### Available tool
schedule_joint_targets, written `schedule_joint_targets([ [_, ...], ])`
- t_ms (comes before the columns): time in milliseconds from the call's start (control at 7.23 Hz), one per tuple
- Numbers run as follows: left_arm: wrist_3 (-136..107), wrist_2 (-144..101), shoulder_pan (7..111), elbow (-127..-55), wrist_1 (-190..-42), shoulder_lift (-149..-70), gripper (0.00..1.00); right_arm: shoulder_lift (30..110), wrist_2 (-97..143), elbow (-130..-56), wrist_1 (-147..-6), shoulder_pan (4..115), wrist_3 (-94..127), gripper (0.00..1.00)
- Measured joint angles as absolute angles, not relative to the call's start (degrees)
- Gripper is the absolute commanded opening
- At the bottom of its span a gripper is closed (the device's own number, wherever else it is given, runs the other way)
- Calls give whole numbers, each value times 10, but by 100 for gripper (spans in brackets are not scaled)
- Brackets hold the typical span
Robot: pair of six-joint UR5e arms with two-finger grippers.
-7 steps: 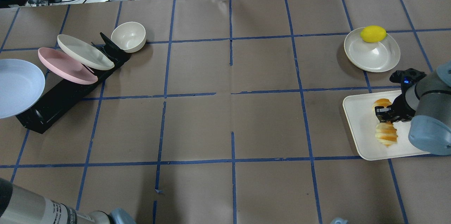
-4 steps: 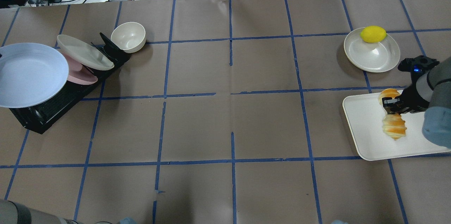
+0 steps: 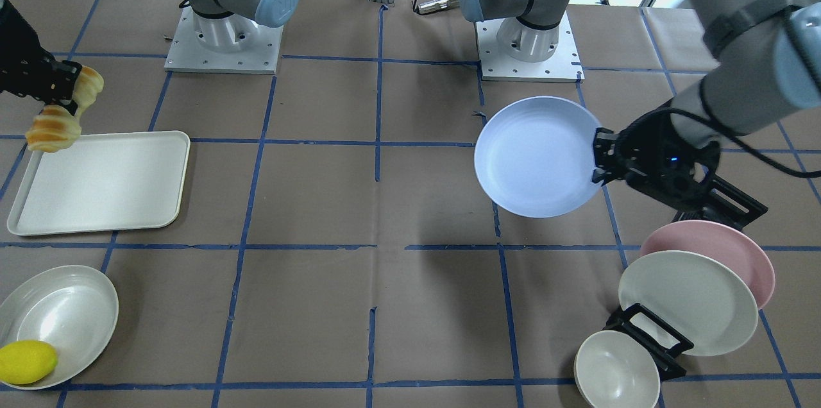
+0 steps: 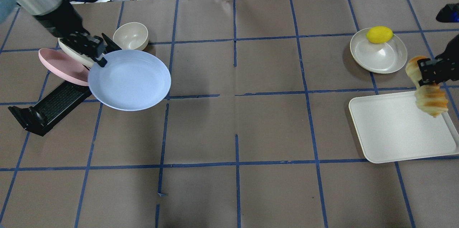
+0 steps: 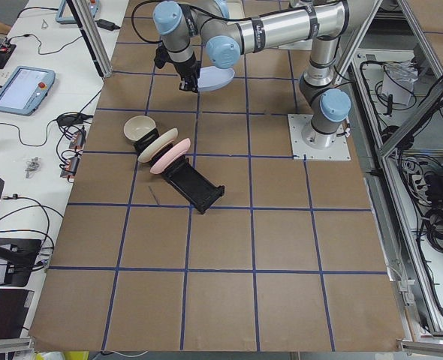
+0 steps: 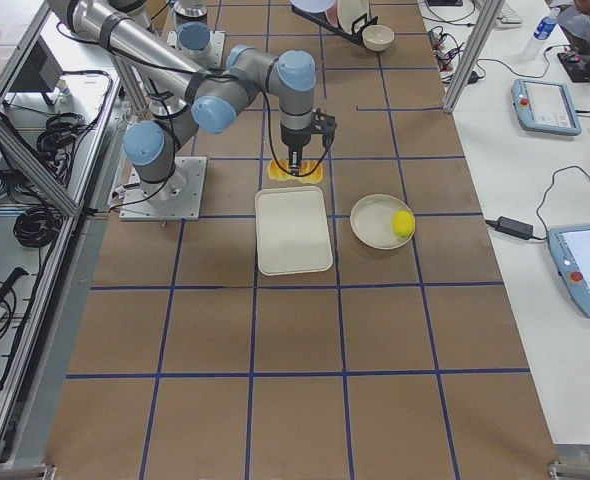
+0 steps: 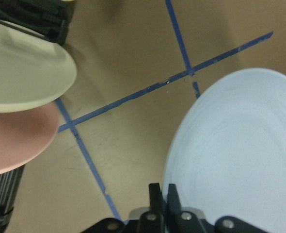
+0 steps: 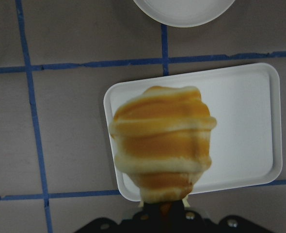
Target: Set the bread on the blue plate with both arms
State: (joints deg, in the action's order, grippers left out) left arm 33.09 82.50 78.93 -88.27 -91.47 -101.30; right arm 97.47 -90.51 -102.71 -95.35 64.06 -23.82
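Observation:
My left gripper (image 4: pixel 97 57) is shut on the rim of the pale blue plate (image 4: pixel 129 79) and holds it level in the air, just right of the dish rack. The plate also shows in the front view (image 3: pixel 535 158) and the left wrist view (image 7: pixel 240 155). My right gripper (image 4: pixel 428 71) is shut across the middle of the golden ridged bread (image 4: pixel 432 100), held above the far right corner of the white tray (image 4: pixel 394 131). The bread fills the right wrist view (image 8: pixel 162 141), with the tray (image 8: pixel 249 121) below it.
A black dish rack (image 4: pixel 50 106) at the left holds a pink plate (image 4: pixel 61 65) and an off-white plate (image 3: pixel 686 302); a cream bowl (image 4: pixel 131 37) stands beside it. A yellow lemon (image 4: pixel 379 34) lies on an off-white plate (image 4: pixel 380 57) at the back right.
The left arm carried the blue plate rightward from the table's left edge, past the rack. The right gripper lifted the bread off the tray, up and toward the right edge.

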Motion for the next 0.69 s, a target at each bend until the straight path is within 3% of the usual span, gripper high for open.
schedule_joint_targets([
  [277,262,782,863,-937,-824,-1036,8,967,-907,-952,-902,701,-198,3],
  [691,182,737,949,-962,-672,-1127,9,941,-930,-927,-918,839,-113,3],
])
